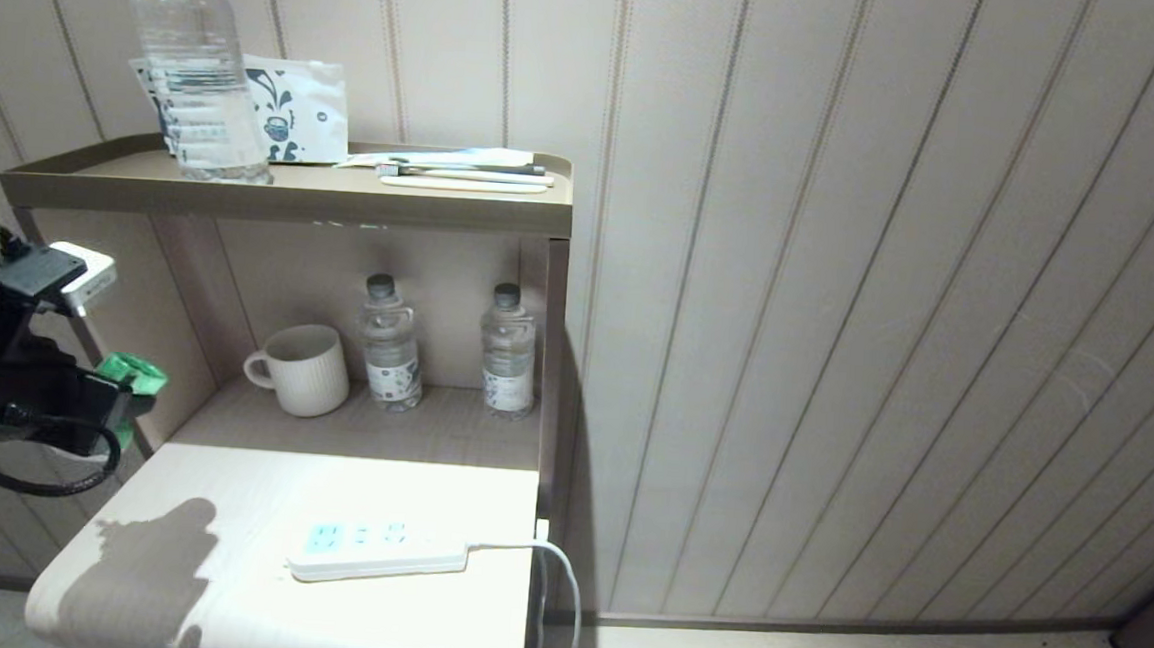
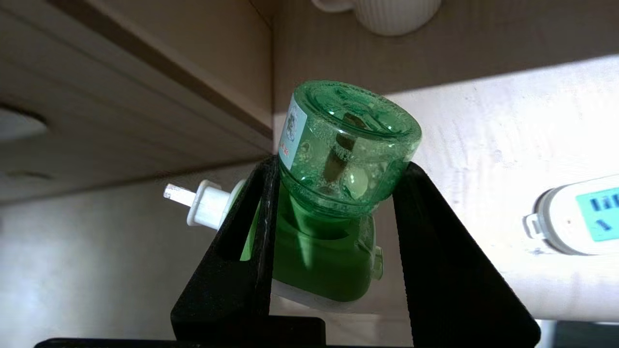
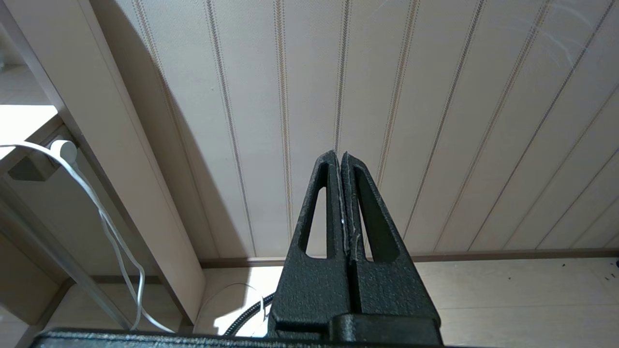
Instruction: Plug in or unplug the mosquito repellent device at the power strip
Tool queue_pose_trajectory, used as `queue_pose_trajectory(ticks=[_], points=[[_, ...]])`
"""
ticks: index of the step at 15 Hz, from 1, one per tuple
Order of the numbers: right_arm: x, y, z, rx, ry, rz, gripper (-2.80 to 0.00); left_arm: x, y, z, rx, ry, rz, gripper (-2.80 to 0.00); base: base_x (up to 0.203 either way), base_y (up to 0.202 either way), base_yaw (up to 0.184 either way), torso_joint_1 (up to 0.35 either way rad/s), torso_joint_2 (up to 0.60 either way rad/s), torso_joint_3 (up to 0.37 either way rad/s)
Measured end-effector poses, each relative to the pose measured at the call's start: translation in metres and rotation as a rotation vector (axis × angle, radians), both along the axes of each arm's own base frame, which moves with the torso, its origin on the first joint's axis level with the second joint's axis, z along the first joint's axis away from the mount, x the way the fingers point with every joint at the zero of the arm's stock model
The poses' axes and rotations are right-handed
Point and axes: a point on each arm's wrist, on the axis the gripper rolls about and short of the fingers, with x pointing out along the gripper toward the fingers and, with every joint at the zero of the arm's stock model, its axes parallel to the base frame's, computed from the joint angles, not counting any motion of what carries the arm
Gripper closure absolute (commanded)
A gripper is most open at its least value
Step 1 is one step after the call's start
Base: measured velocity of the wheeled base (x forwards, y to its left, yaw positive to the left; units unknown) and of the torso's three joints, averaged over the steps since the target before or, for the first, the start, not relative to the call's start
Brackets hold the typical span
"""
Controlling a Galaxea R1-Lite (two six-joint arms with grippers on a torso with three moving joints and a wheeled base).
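1. Left gripper [image 2: 333,193] clamps the device [image 2: 338,193], held off the table's left edge.
2. Strip [image 1: 378,550] lies apart (sockets vacant); turn prongs [image 2: 180,195] downward, align squarely.
3. Right gripper [image 3: 341,159] clenched, idle.

open tabletop [image 1: 221,583] around power strip [image 1: 378,550]

Head view looks forward-down on white table top [image 1: 222,563] and power strip [image 1: 378,549], middle distance; left wrist view very near, sharing strip's end [image 2: 575,220] and mug [image 2: 387,14]; right wrist view faces panelled wall [image 3: 435,121]
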Motion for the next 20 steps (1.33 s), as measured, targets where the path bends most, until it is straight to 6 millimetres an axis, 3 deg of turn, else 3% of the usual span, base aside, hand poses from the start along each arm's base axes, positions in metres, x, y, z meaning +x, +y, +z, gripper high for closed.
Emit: queue_pose_trajectory(ticks=[6,12,20], points=[[0.0,0.0,0.0,0.0,0.0,0.0,0.0,-0.012,-0.002,0.02,0.357,-0.117,-0.198,0.0,0.0,0.0,0.0,0.0,0.0,0.0],[0.0,0.0,0.0,0.0,0.0,0.0,0.0,-0.021,-0.018,0.041,0.912,-0.208,-0.442,0.0,0.0,0.0,0.0,0.0,0.0,0.0],[0.0,0.0,0.0,0.0,0.0,0.0,0.0,-0.042,-0.044,0.029,1.773,-0.321,-0.697,0.0,0.0,0.0,0.0,0.0,0.0,0.0]])
